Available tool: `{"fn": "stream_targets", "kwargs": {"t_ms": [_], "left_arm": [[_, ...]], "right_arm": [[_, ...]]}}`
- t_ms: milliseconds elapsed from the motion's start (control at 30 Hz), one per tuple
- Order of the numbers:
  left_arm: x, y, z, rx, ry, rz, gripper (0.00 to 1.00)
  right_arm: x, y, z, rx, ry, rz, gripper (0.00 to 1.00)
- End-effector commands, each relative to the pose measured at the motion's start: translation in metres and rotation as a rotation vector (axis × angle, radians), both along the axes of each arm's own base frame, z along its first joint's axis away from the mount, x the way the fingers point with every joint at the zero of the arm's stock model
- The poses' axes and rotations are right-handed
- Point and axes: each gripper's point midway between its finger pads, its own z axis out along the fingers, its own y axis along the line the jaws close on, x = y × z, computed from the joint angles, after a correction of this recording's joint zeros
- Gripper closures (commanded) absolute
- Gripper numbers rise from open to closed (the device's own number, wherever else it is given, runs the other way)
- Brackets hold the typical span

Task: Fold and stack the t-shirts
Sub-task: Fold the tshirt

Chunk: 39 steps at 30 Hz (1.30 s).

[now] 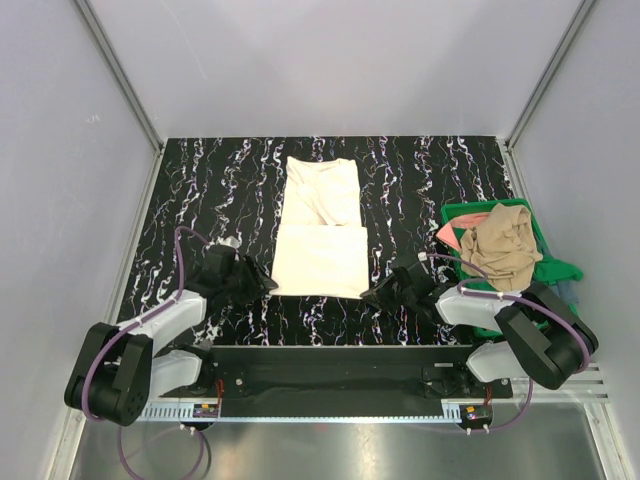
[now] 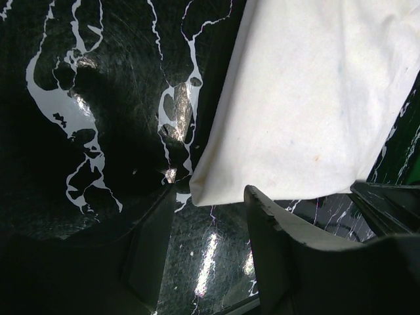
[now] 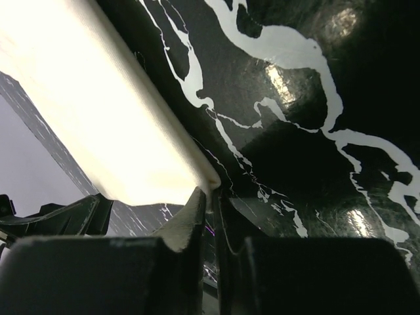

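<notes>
Mid-frame, desk: cream shirt, long axis up-frame; near corners just ahead of left gripper, wide, and right gripper, nearly closed.

**Three Views, One Shared Shirt Edge**

My overhead camera sits above and behind the arm bases and looks down over the whole table. My left wrist camera is close to the tabletop, with its fingers at the bottom and the cream shirt at upper right. My right wrist camera skims lower, with that shirt at upper left. All three views share the shirt's near edge.
</notes>
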Motion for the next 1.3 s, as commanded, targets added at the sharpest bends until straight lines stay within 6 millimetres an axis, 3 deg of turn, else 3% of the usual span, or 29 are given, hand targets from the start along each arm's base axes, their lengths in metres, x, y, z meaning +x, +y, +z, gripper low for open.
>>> {"fn": "stream_targets", "kwargs": {"t_ms": [0, 100, 567, 633, 667, 767, 800, 833, 900, 967, 1000, 1067, 1267], "left_arm": [[-0.016, 0.009, -0.019, 0.064, 0.072, 0.013, 0.47], [-0.017, 0.01, -0.02, 0.069, 0.071, 0.019, 0.48], [-0.028, 0.014, -0.033, 0.097, 0.106, 0.036, 0.54], [-0.028, 0.013, -0.033, 0.098, 0.112, 0.032, 0.58], [-0.028, 0.013, -0.034, 0.102, 0.116, 0.03, 0.68], [-0.029, 0.012, -0.033, 0.098, 0.107, 0.023, 0.85], [-0.028, 0.011, -0.03, 0.092, 0.098, 0.022, 0.96], [-0.026, 0.008, -0.025, 0.083, 0.076, 0.012, 1.0], [-0.024, 0.004, -0.013, 0.069, 0.054, -0.002, 1.0], [-0.021, 0.0, 0.004, 0.061, 0.006, -0.014, 1.0], [-0.02, -0.001, 0.014, 0.061, -0.003, -0.017, 1.0], [-0.016, -0.006, 0.038, 0.047, -0.066, -0.022, 1.0], [-0.033, -0.019, 0.078, -0.005, -0.111, -0.053, 1.0]], "right_arm": [[0.0, -0.009, -0.009, -0.06, -0.018, -0.014, 0.9], [0.002, -0.008, -0.008, -0.054, -0.029, -0.013, 0.96], [0.0, -0.006, 0.001, -0.027, -0.052, -0.006, 0.95], [0.0, -0.005, 0.003, -0.021, -0.056, -0.005, 0.94], [0.0, -0.005, 0.005, -0.021, -0.061, -0.002, 0.94], [0.002, -0.005, 0.007, -0.037, -0.068, 0.013, 0.98], [0.002, -0.004, 0.009, -0.036, -0.078, 0.024, 1.0], [0.004, -0.001, 0.016, -0.04, -0.111, 0.051, 1.0], [0.004, -0.005, 0.021, -0.081, -0.126, 0.078, 1.0], [0.011, -0.009, 0.042, -0.112, -0.203, 0.094, 1.0], [0.003, -0.016, 0.04, -0.15, -0.18, 0.106, 1.0], [0.004, -0.02, 0.06, -0.151, -0.237, 0.114, 1.0], [-0.021, -0.027, 0.082, -0.136, -0.283, 0.197, 1.0]]}}
